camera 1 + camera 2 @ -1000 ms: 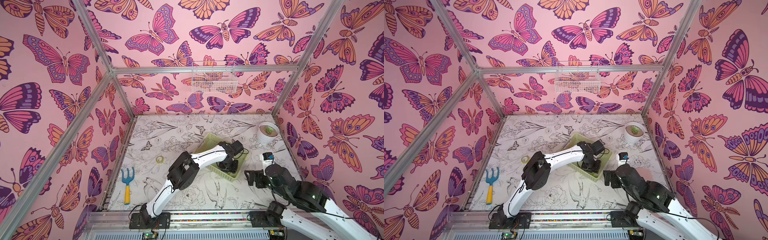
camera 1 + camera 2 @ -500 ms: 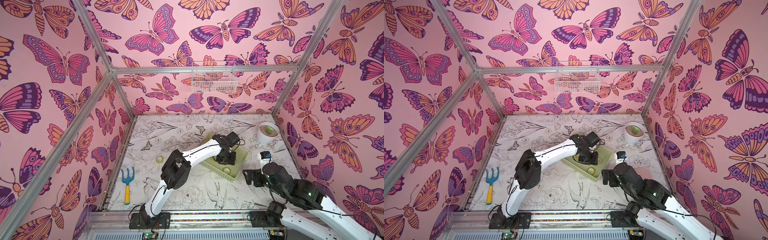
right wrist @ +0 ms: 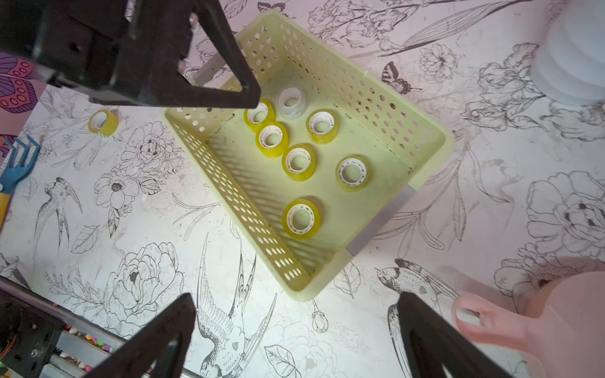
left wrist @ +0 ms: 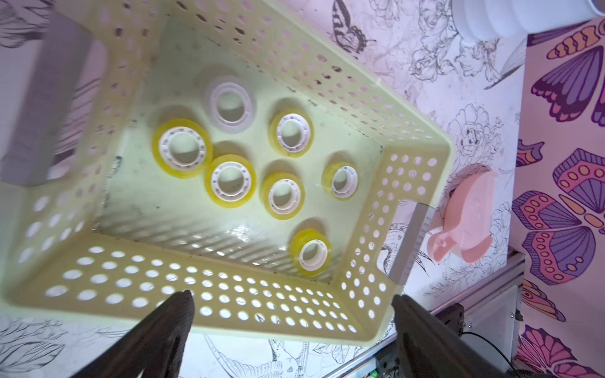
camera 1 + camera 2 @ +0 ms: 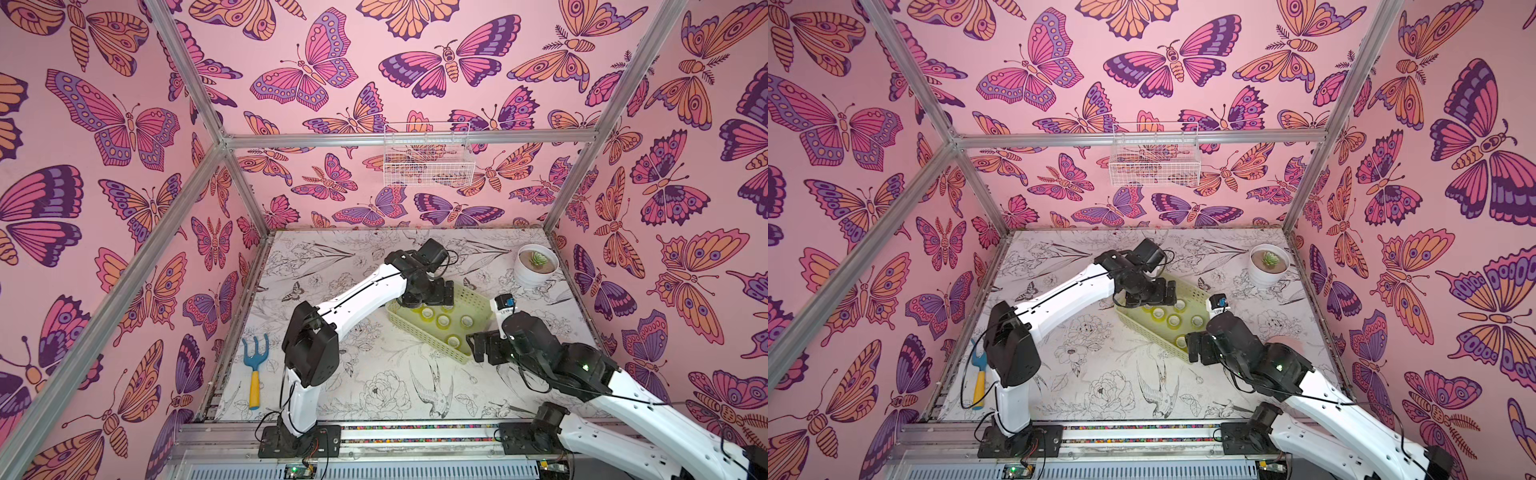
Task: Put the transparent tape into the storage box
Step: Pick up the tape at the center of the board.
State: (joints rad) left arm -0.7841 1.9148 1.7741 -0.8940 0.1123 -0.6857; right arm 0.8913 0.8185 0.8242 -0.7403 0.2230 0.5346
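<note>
The storage box (image 5: 424, 336) (image 5: 1150, 334) is a pale yellow-green perforated basket lying askew mid-table. Several yellowish transparent tape rolls (image 4: 230, 181) (image 3: 298, 162) lie flat on its floor, plus one paler whitish roll (image 4: 230, 104) (image 3: 290, 101). Another tape roll (image 3: 103, 122) lies on the table outside the box. My left gripper (image 5: 428, 298) (image 4: 291, 302) hangs open and empty above the box's far end. My right gripper (image 5: 476, 345) (image 3: 296, 301) is open and empty just off the box's near corner.
A white pot with a succulent (image 5: 537, 266) stands at the back right. A blue and yellow garden fork (image 5: 254, 370) lies at the left edge. A pink scoop (image 3: 556, 314) sits beside my right gripper. A white wire basket (image 5: 428, 160) hangs on the back wall.
My left gripper has moved from the box's near end up toward its far end, and its jaws have spread wide. The right arm has edged slightly toward the box.
</note>
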